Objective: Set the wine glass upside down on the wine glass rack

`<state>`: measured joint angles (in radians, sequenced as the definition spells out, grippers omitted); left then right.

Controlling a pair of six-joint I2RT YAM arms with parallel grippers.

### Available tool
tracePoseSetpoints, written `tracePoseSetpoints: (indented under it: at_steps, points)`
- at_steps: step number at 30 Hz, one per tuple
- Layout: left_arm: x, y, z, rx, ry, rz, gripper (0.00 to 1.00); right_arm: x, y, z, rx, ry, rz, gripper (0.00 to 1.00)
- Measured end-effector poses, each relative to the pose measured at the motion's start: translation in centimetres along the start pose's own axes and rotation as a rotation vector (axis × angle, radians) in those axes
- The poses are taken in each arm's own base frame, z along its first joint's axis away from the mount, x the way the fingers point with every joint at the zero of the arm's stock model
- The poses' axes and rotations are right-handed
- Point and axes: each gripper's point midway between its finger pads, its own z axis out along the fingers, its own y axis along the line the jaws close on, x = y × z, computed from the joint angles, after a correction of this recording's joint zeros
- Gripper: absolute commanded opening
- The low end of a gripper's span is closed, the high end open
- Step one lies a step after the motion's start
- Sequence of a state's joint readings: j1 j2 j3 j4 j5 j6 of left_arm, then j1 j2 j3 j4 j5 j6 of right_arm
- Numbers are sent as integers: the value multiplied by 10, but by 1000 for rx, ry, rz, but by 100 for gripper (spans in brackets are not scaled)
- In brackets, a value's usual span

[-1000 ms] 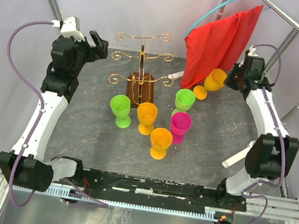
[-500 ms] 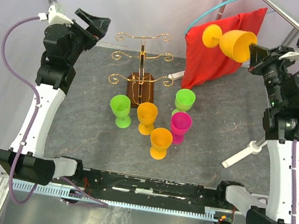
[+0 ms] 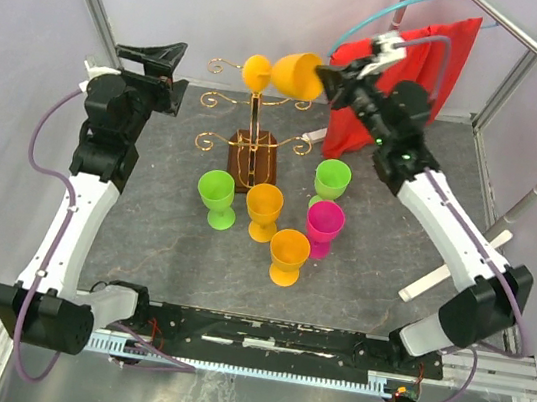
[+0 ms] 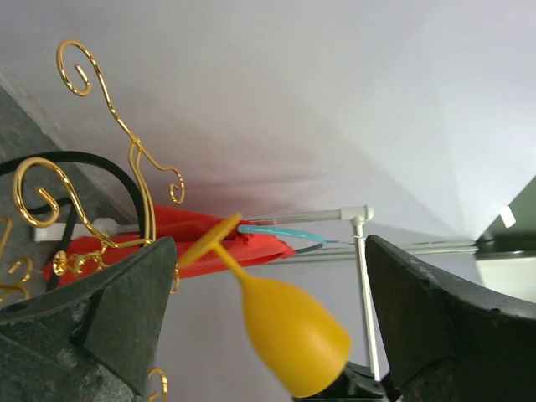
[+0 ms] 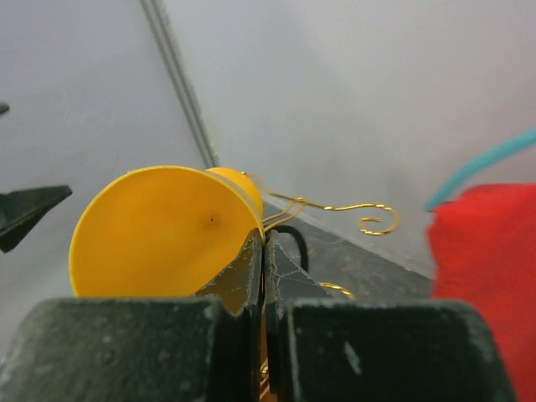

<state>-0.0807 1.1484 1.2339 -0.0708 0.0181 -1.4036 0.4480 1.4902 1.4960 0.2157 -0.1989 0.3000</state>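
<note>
Right gripper (image 3: 327, 78), pinching glass (image 3: 286, 72) rim, now reaches rack (image 3: 254, 146) top; hooking remains. Left gripper (image 3: 159, 68) wide, empty, beside rack.

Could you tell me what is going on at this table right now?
The right gripper is shut on the rim of a yellow plastic wine glass, holding it sideways in the air, foot beside the top scrolls of the gold wire wine glass rack. It is not hung yet. The left gripper hovers open and empty left of the rack. Five other coloured glasses stand upright on the table.
</note>
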Motion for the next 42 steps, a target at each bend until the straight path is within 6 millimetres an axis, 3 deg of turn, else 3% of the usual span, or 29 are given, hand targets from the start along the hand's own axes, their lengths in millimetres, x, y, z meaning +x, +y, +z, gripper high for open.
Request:
tracePoseSetpoints:
  at_steps: [3, 5, 13, 17, 26, 42]
  points:
    - [-2, -3, -7, 16, -16, -80, 97, 27, 31, 19, -61, 25, -47, 1]
    - [-3, -6, -11, 26, -20, -119, 96, 33, 49, 27, -95, 15, -76, 1]
    - [-5, -19, -30, 66, -31, -208, 83, 13, 106, 51, -168, -134, -179, 1]
    - [-5, -15, -34, 61, -31, -237, 80, 16, 130, 57, -209, -168, -215, 1]
    - [-2, -7, -32, 41, -18, -254, 77, 36, 158, 61, -273, -154, -251, 1]
    - [2, 3, -27, 10, -6, -258, 63, 29, 178, 56, -348, -198, -257, 1]
